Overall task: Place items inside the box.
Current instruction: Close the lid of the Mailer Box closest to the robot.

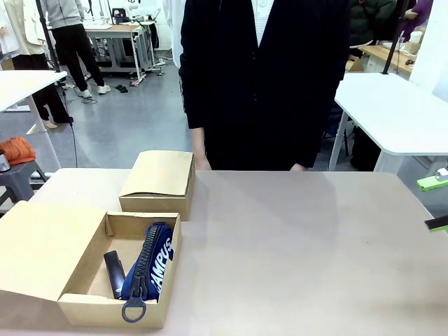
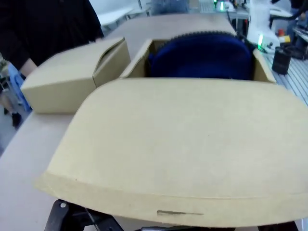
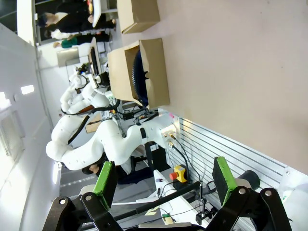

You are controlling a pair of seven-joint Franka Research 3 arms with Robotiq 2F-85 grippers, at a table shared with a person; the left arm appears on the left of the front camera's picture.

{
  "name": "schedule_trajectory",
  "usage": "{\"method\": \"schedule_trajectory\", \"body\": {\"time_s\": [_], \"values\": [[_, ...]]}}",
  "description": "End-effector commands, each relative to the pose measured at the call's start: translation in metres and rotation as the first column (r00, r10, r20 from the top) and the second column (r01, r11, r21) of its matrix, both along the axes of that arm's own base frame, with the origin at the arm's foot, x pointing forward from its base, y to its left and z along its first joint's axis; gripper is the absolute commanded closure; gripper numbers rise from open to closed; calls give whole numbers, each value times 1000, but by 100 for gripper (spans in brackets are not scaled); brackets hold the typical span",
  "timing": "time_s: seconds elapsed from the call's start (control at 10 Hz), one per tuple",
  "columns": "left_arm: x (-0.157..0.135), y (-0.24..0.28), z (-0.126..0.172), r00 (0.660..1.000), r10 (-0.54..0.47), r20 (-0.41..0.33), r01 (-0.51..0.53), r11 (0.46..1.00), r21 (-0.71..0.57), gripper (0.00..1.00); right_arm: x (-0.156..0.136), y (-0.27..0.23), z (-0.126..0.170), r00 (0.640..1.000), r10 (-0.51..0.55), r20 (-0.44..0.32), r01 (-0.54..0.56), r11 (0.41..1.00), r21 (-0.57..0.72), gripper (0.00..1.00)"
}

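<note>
The open cardboard box (image 1: 91, 302) sits at the table's front left, its lid (image 1: 42, 248) folded out to the left. Inside lie a navy blue pouch (image 1: 157, 257) with white lettering and a slim black stapler (image 1: 114, 270). In the left wrist view the lid (image 2: 183, 144) lies right in front of the camera and hides my left fingers; the pouch (image 2: 202, 55) shows beyond it. My right gripper (image 3: 163, 176) hangs off the table's right edge, far from the box (image 3: 154, 72), with its green pads (image 3: 105, 178) wide apart and nothing between them. Its fingertips (image 1: 434, 183) show at the right edge.
A second, closed cardboard box (image 1: 159, 180) stands just behind the open one. A person in dark clothes (image 1: 266, 84) stands at the far edge, hands at the table's rim. White tables stand beyond on both sides. My left arm (image 3: 91, 144) is hidden behind the open box's lid.
</note>
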State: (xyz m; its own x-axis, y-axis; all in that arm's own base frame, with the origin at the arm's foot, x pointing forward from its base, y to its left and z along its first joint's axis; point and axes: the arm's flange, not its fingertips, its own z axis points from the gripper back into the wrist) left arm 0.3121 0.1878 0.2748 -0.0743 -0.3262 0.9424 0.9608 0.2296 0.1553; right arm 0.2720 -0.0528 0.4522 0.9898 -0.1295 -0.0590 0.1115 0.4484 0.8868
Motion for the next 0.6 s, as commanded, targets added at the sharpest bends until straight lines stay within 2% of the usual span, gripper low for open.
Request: {"method": "schedule_trajectory", "body": {"time_s": [0.0, 0.3, 0.5], "values": [[-11, -10, 29, 998, 19, 65, -14, 997, -77, 4, 1, 1, 1, 1000, 9, 25, -9, 1000, 23, 0], [-49, -62, 96, 991, 21, 133, -10, 997, -83, 4, 1, 1, 1, 1000, 9, 25, -9, 1000, 23, 0], [-63, -114, 118, 979, 16, 202, -7, 999, -48, 4, 1, 1, 1, 1000, 9, 25, -9, 1000, 23, 0]]}}
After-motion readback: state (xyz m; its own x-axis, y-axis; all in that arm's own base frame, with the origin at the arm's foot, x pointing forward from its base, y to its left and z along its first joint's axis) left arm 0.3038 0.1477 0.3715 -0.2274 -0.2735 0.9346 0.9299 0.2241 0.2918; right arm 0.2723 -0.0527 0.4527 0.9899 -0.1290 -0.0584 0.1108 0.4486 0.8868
